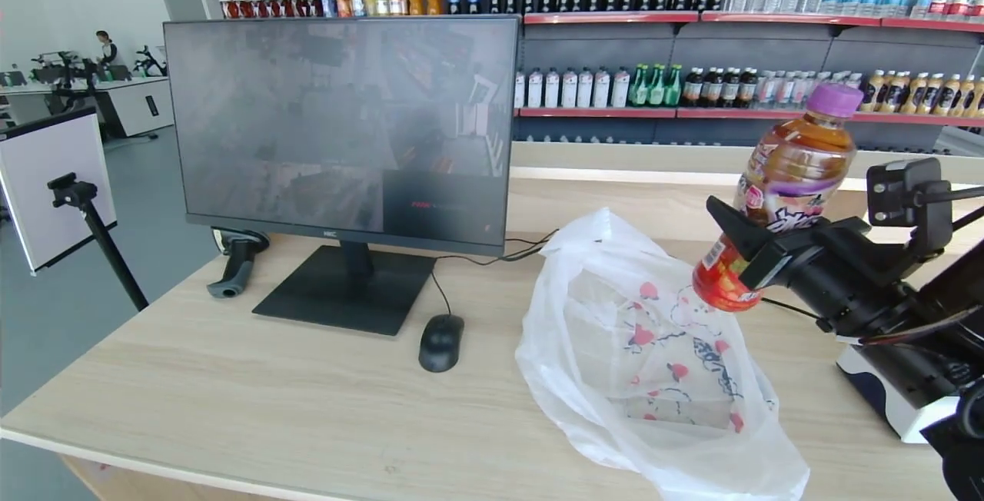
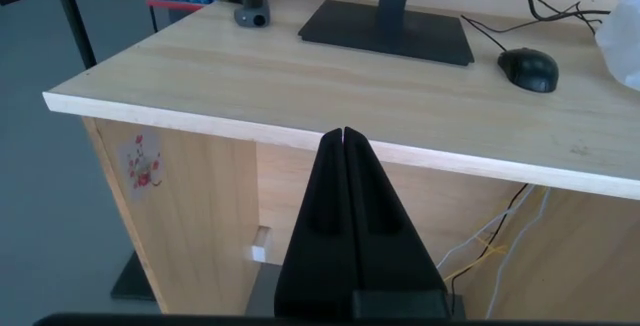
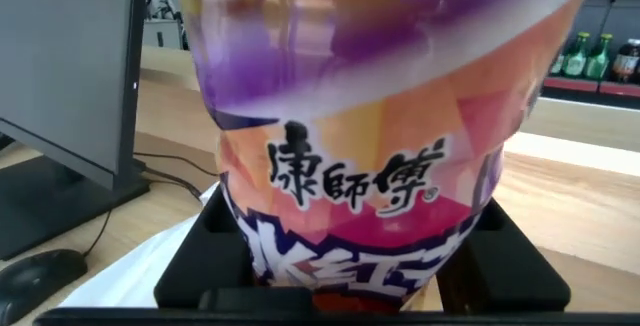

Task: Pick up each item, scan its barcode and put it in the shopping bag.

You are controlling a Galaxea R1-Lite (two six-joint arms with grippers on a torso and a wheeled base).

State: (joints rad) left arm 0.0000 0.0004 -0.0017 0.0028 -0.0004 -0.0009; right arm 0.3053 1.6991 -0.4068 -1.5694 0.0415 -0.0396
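- I see the left pincer (image 2: 343, 134) closed tight and empty, in front of the bench (image 1: 231, 386) front edge.
- The monitor (image 1: 338, 124) and mouse (image 1: 440, 341) sit on the bench.
- The shopping bag (image 1: 646, 378) lies just right of the mouse.
- The right pincer (image 1: 744, 246) clamps the bottle (image 1: 792, 170), tilted, above the bag's right side, clear of the bench.

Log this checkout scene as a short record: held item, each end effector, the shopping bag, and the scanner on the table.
held item: bottle, purple cap, tilted, in the air near the shopping bag
right end effector: shut on bottle
left end effector: shut, empty, below the table front edge
shopping bag: lying on table, right of mouse
scanner: on table, left of monitor stand
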